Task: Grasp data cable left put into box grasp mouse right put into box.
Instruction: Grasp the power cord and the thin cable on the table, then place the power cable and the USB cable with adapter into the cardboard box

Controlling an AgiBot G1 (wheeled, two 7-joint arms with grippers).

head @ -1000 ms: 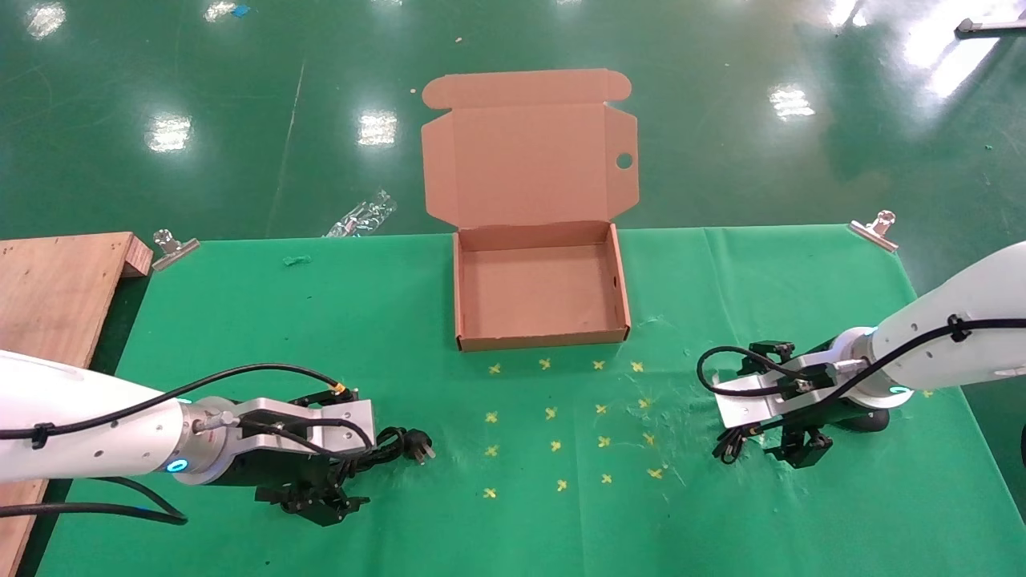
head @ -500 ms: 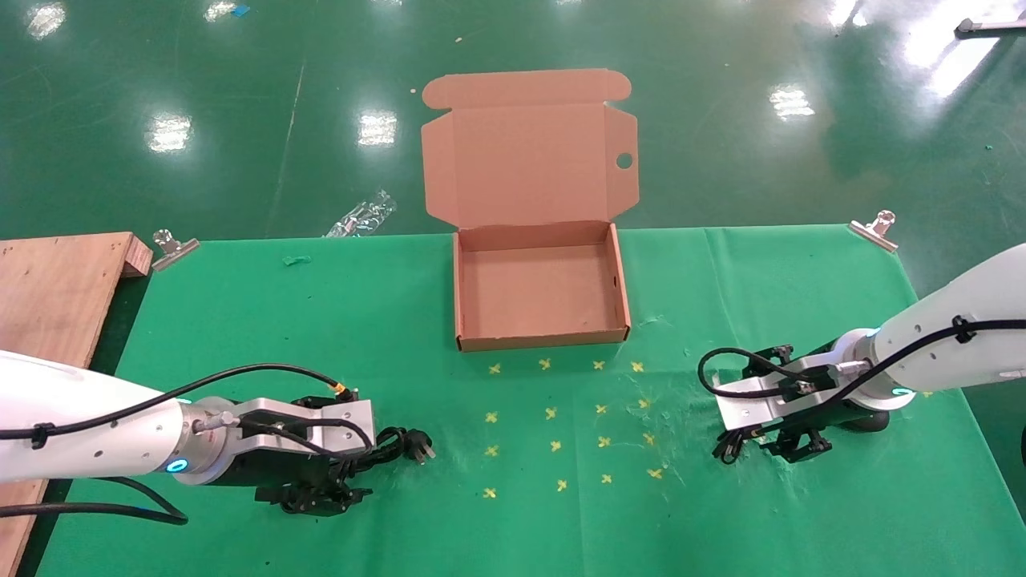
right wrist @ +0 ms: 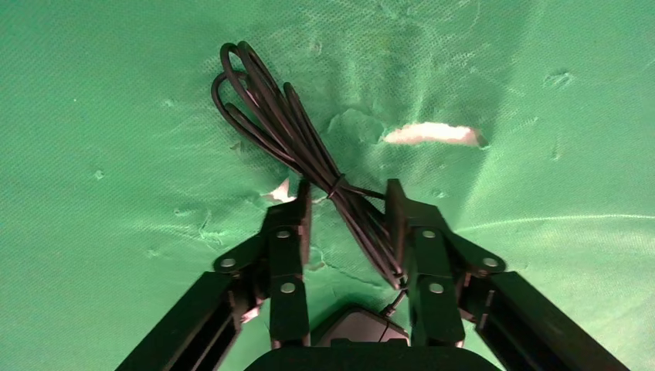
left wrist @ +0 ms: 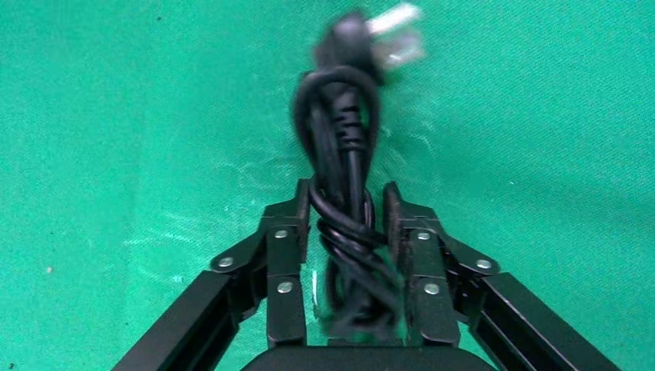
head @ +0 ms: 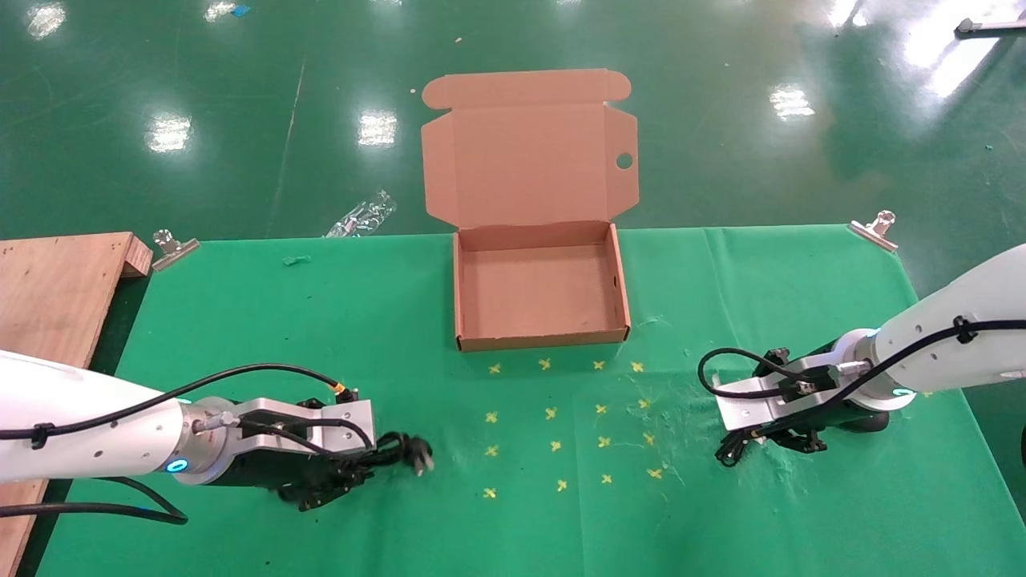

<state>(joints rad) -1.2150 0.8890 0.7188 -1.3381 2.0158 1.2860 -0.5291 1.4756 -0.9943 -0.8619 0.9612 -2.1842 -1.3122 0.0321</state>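
Note:
The data cable (head: 398, 446) is a coiled black cord with a pronged plug, lying front left on the green cloth. My left gripper (head: 341, 481) is shut on its coil; the left wrist view shows my left gripper (left wrist: 346, 197) with the cable (left wrist: 344, 131) filling the gap between the pads. The mouse (head: 871, 421) lies front right under my right wrist. My right gripper (head: 789, 442) is closing on its bundled wire. In the right wrist view the mouse's nose (right wrist: 357, 326) lies free on the cloth beyond the finger bases, its bundled wire (right wrist: 286, 124) running out past the tips. The box (head: 541, 340) stands open and empty at centre back.
The box lid (head: 529, 152) stands up behind it. A wooden board (head: 56, 288) lies at the left edge. Metal clips (head: 172, 244) hold the cloth's back corners. Yellow cross marks (head: 553, 445) dot the cloth between the grippers. The cloth is torn near the mouse (right wrist: 429, 134).
Both grippers' fingers have closed from wide open. The left now pinches the cable coil and the plug has shifted slightly. The right has narrowed round the mouse's wire.

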